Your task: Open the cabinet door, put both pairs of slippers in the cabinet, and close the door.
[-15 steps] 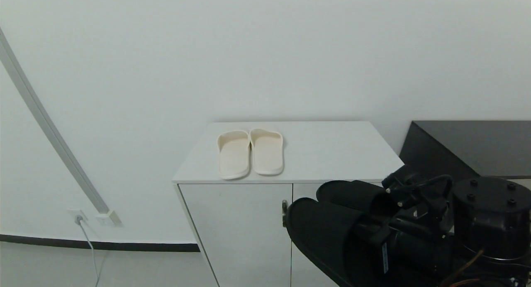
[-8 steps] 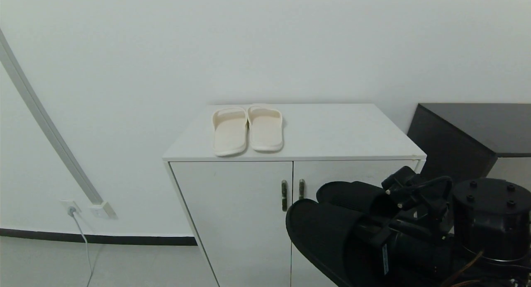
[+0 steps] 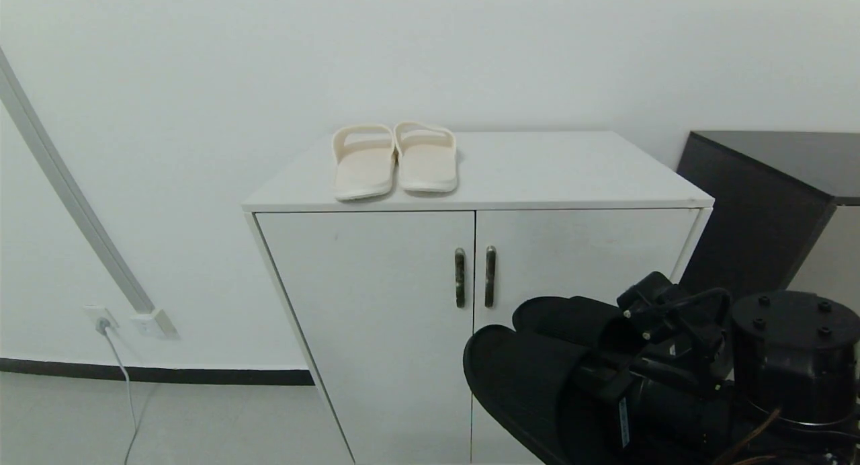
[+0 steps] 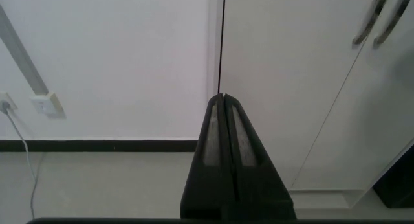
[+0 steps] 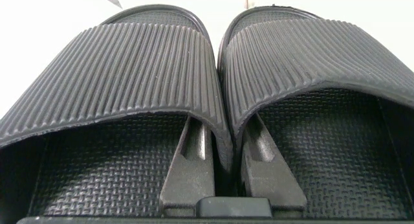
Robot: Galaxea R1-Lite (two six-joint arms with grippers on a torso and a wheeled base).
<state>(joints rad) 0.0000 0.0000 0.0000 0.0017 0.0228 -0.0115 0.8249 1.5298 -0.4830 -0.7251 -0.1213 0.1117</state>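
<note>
finding the cabinet [image 3: 363,304] with both doors shut and its handles [image 3: 459,277] untouched. cream slippers [image 3: 395,159] lie on the cabinet top, left half. right gripper [image 5: 224,130] clamps the black slippers [image 3: 537,377] by their adjoining inner walls, before the cabinet's right door. left gripper [image 4: 224,102] is pressed closed and empty, facing the cabinet's left edge. judged outstanding: opening, both stowings, closing.

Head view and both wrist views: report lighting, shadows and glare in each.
Head view: soft, even light; the cream slippers throw a faint shadow on the cabinet top, no glare on its doors. Left wrist view: the shut pincer carries a dull sheen against an evenly lit wall. Right wrist view: the ribbed straps of the black slippers catch light, the insoles beneath lie in shade.
</note>
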